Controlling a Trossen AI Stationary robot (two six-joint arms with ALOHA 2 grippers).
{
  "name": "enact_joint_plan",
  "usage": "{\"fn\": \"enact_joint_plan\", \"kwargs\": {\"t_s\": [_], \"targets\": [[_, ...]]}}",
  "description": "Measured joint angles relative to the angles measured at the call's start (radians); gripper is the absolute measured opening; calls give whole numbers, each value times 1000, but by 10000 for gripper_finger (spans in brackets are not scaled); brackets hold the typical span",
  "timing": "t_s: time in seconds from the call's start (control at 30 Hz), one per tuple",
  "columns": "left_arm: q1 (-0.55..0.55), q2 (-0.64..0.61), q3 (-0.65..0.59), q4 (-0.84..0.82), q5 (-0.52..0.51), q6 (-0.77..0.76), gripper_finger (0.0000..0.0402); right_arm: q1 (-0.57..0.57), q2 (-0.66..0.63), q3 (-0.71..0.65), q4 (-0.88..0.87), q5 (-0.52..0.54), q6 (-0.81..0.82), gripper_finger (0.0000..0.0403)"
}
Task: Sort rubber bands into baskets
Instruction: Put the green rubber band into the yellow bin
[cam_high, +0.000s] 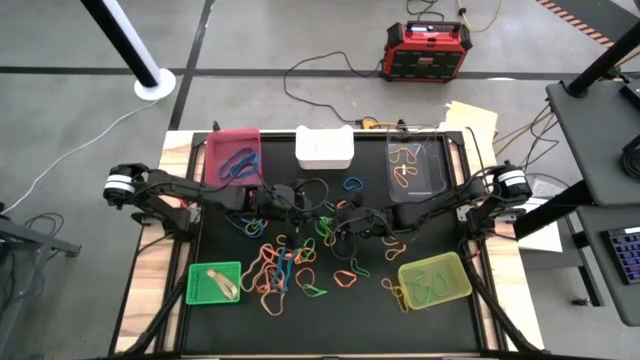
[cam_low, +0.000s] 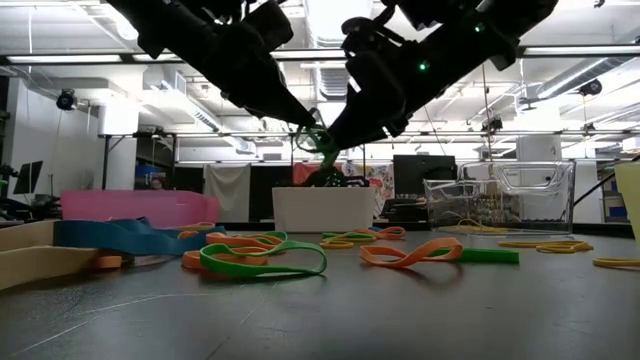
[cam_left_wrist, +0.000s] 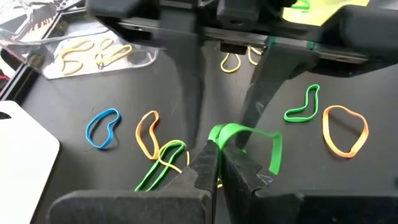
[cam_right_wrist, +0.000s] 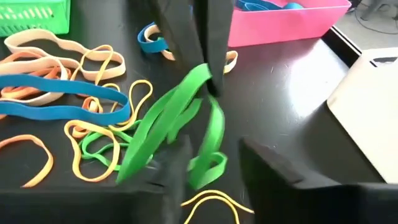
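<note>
A green rubber band (cam_right_wrist: 186, 106) hangs in the air over the middle of the black mat (cam_high: 230, 330). My left gripper (cam_left_wrist: 216, 165) is shut on it. My right gripper (cam_right_wrist: 214, 149) faces it from the table's right, open, its fingers on either side of the band's lower loop; whether they touch I cannot tell. Many rubber bands (cam_high: 285, 265) lie loose on the mat. The baskets stand around them: pink (cam_high: 232, 155), white (cam_high: 324, 147), clear (cam_high: 415, 167), bright green (cam_high: 214, 282) and yellow-green (cam_high: 434, 280). My left gripper pinches the green rubber band's upper bend (cam_left_wrist: 222, 134) between its two fingertips. The fingers slant down from the table's left. The band hangs twisted and slack below them, clear of the mat.
Bands lie in the pink, clear, bright green and yellow-green baskets. A red-and-black box (cam_high: 428, 50) with cables sits on the floor beyond the far edge. A white pole base (cam_high: 155, 85) stands at the far left. Papers (cam_high: 470, 120) lie at the far right corner.
</note>
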Motion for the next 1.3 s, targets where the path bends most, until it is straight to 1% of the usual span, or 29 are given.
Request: {"fn": "enact_joint_plan", "kwargs": {"t_s": [0.07,0.1,0.17,0.23,0.4,0.57,0.63,0.7,0.77,0.87,0.93,1.0,1.1,1.3], "targets": [[0,0,0,-4,-1,-9,0,0,0,0,-1,0,-11,49],[0,0,0,-10,-1,-9,1,0,0,0,-2,0,-21,29],[0,0,0,-37,-1,-10,11,0,-2,0,-12,0,-22,17],[0,-1,0,-81,-11,-16,25,0,-16,0,-45,0,-19,11],[0,-7,0,-217,-110,-33,66,1,-71,0,-136,28,1,9],[0,-15,-1,-251,-182,-47,98,3,-116,0,-165,25,2,9],[0,-17,0,-250,-188,-48,108,9,-142,0,-226,24,21,9],[0,-20,0,-255,-189,-48,114,20,-174,0,-308,-3,64,9],[0,-24,0,-254,-190,-48,119,35,-214,0,-423,-89,127,9],[0,-33,0,-250,-191,-47,122,76,-285,0,-567,-263,244,9],[0,-37,0,-248,-191,-46,123,118,-341,0,-646,-343,334,9],[0,-37,-1,-231,-191,-44,123,168,-397,0,-724,-403,438,9],[0,-37,-1,-210,-191,-44,123,245,-459,0,-845,-477,637,9],[0,-36,-1,-169,-191,-26,123,404,-523,0,-1119,-551,1086,9]]}}
